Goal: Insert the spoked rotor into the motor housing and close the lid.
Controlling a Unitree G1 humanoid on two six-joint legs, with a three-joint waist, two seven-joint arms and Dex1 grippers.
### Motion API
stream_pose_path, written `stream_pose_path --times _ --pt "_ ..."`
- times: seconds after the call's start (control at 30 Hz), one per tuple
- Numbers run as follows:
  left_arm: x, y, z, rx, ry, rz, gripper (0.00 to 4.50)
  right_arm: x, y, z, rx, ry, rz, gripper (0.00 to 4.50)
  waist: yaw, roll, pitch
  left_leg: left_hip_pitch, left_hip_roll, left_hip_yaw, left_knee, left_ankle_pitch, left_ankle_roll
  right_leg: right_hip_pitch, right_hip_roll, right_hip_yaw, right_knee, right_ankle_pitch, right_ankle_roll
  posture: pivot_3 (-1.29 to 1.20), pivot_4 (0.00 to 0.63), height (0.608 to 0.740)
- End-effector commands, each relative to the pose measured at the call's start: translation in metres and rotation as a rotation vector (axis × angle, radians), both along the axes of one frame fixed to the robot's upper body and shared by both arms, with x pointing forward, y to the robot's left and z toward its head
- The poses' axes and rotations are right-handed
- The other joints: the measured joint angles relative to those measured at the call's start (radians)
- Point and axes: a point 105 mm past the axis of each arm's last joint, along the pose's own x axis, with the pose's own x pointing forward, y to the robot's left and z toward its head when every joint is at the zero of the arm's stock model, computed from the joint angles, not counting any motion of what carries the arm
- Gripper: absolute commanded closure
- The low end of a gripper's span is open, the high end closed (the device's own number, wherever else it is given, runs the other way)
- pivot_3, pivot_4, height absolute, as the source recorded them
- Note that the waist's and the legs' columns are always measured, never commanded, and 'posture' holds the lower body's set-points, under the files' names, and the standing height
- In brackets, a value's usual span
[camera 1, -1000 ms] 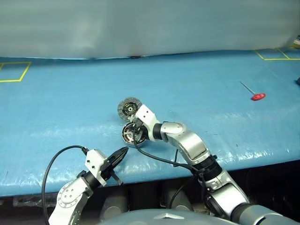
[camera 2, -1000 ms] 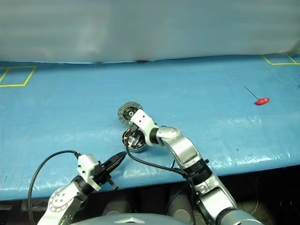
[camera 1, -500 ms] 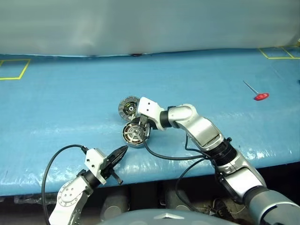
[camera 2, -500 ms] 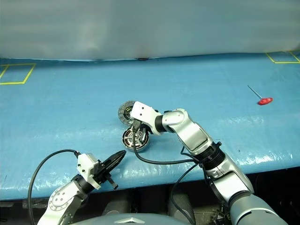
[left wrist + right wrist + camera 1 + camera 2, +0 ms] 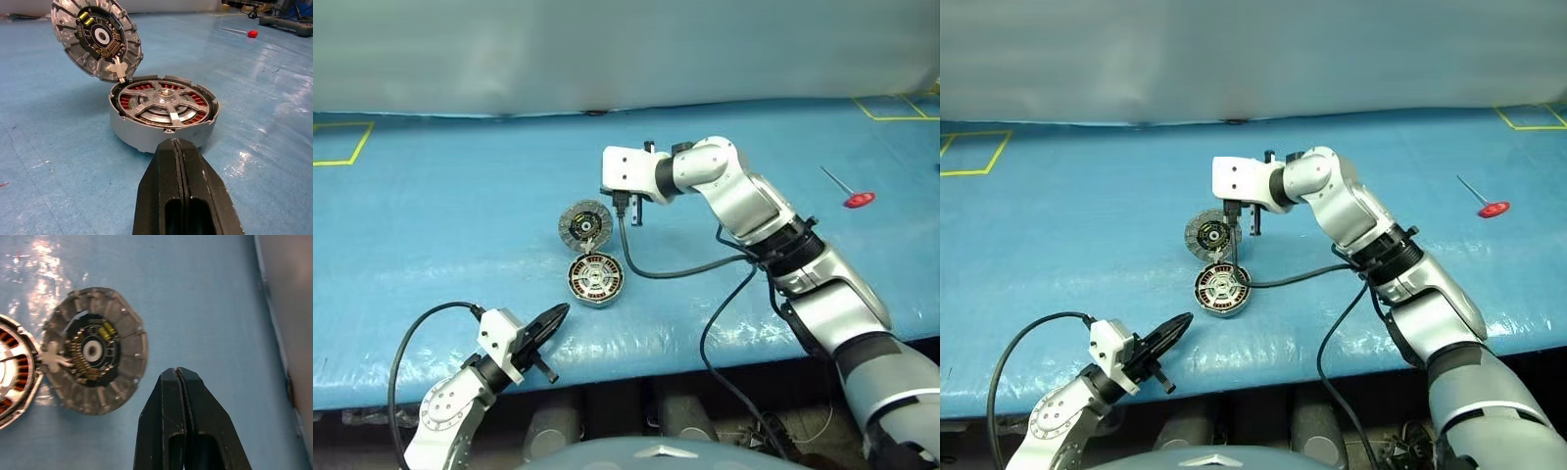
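The motor housing (image 5: 595, 279) rests on the blue table with the spoked rotor (image 5: 164, 100) lying inside it over the copper windings. The lid (image 5: 584, 222) leans tilted against the housing's far rim, its inner face with the dark hub showing. My right gripper (image 5: 639, 211) hangs shut and empty above the table just right of the lid, apart from it. It also shows in the right wrist view (image 5: 177, 373) beside the lid (image 5: 93, 350). My left gripper (image 5: 553, 318) is shut and empty near the table's front edge, pointing at the housing (image 5: 164, 122) from a short way off.
A red-handled tool (image 5: 850, 199) lies far right on the table. Yellow tape squares mark the far left (image 5: 337, 147) and far right (image 5: 891, 108) corners. A black cable (image 5: 675, 269) from my right wrist trails across the table right of the housing. A grey wall runs behind.
My right gripper rose off the housing and moved toward the table's far side, rolling at the wrist. The housing with the rotor is now uncovered. The left gripper stayed put.
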Motion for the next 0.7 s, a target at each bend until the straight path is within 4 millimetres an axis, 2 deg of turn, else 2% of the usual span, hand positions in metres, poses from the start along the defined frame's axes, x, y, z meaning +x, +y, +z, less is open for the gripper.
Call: stream_pose_path --times 0.03,0.3,0.7 --pt "-0.003 -0.006 0.005 -0.021 -0.03 -0.013 4.49 0.016 0.017 0.01 0.018 -0.112 -0.007 4.5 0.0 0.0 0.0 0.0 0.0 0.0 0.0 0.0 0.0 0.0 0.0 0.0 0.0 0.0 0.0 0.0 0.15 0.74" --pt "-0.009 -0.011 0.002 -0.018 -0.023 -0.02 4.49 0.017 0.044 -0.017 -0.042 -0.071 0.086 4.5 0.002 0.0 0.0 0.0 -0.001 0.0 0.0 0.0 0.0 0.0 -0.001 0.0 0.0 0.0 0.0 0.0 0.15 0.74" --pt "-0.009 -0.011 0.002 -0.013 -0.024 -0.025 4.49 -0.001 0.041 -0.01 -0.096 0.015 0.197 4.5 0.001 0.001 0.001 0.0 0.0 -0.001 0.0 0.0 0.0 0.0 -0.004 0.0 0.0 0.0 0.0 0.0 0.15 0.74"
